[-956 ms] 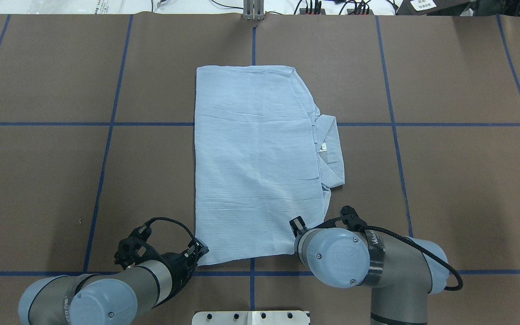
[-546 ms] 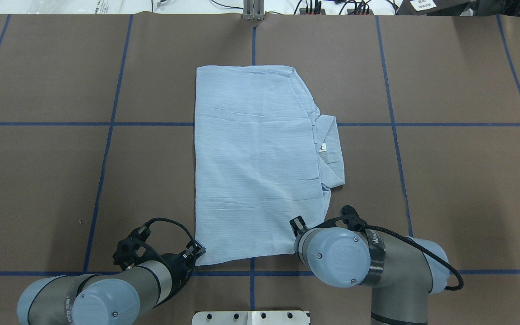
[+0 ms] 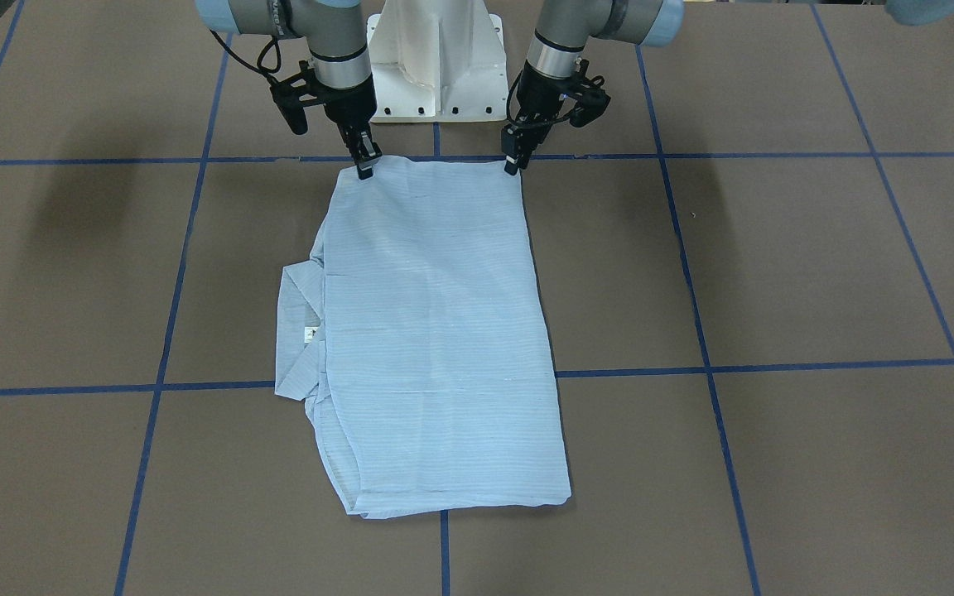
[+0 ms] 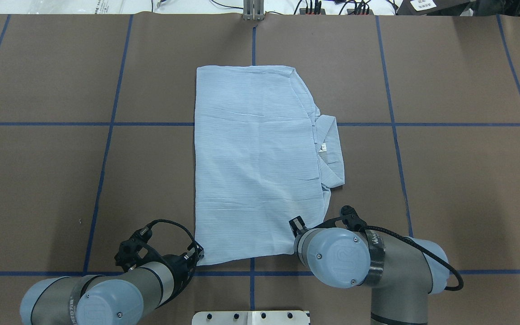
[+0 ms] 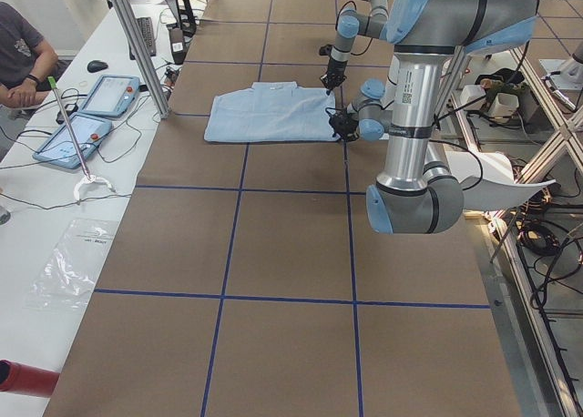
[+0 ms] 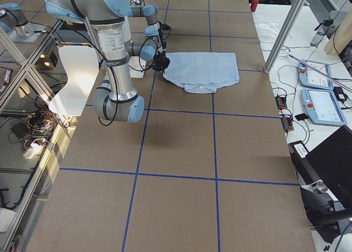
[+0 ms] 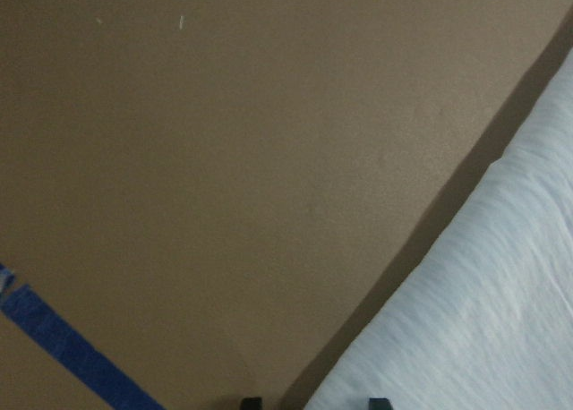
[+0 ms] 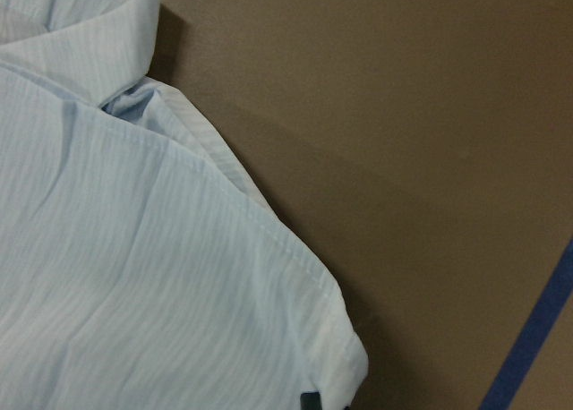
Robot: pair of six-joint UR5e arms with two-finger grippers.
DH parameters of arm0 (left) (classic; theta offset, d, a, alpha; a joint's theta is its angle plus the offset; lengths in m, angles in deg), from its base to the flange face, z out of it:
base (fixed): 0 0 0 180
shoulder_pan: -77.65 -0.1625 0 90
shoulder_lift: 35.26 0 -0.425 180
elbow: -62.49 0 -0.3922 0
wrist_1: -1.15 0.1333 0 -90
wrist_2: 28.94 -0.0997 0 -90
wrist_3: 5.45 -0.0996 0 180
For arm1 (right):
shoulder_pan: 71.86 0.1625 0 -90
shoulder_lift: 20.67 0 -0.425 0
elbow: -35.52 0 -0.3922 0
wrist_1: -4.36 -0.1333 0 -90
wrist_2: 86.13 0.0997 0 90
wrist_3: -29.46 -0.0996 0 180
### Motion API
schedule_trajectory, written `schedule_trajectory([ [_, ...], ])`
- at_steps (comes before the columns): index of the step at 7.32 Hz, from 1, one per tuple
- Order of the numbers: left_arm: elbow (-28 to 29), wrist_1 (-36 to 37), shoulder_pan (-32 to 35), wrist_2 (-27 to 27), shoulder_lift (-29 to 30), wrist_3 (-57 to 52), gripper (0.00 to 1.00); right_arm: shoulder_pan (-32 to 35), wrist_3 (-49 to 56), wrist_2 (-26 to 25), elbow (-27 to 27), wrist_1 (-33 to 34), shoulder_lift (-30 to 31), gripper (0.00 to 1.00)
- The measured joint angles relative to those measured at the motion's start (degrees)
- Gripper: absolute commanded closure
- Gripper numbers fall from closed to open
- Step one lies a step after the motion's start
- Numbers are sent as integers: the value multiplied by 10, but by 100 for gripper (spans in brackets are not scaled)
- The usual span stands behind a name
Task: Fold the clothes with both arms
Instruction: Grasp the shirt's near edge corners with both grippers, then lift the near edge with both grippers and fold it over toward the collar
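Exterior front-facing: my left gripper (image 3: 513, 166) stands at one near corner of the shirt (image 3: 436, 331), jaws apart astride its edge. My right gripper (image 3: 366, 170) meets the other corner, jaws shut on the cloth. The shirt lies folded flat on the surface (image 3: 775, 265), collar (image 3: 293, 331) toward my right.

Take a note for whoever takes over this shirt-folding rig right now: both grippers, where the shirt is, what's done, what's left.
Left gripper: open, low at the table, fingertips either side of the edge of the shirt at its near-left corner.
Right gripper: at the near-right corner; shut on the cloth.
Shirt: flat mid-table, folded to a long rectangle, no sleeves showing, collar poking out on the robot's right.
Done: sides look folded in.
Left: probably grip the near-left corner too and fold the near end over toward the far end.
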Motion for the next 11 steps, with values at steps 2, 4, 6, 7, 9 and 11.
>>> schedule_trajectory([
  [2,-1,0,-1,0,5,8,100,0,0,0,-2,1,1,100],
  [4,-12,1,-1,-1,6,9,100,-1,0,-1,-5,1,1,100],
  [6,-57,9,-1,3,2,9,100,-17,-9,-4,-44,4,19,100],
  [7,-90,23,-1,10,1,10,100,-31,-21,-7,-83,19,35,100],
  [9,-149,41,3,22,1,8,100,-32,-30,-9,-158,84,42,100],
  [11,-145,38,67,44,27,-28,100,26,8,11,-161,102,26,100],
])
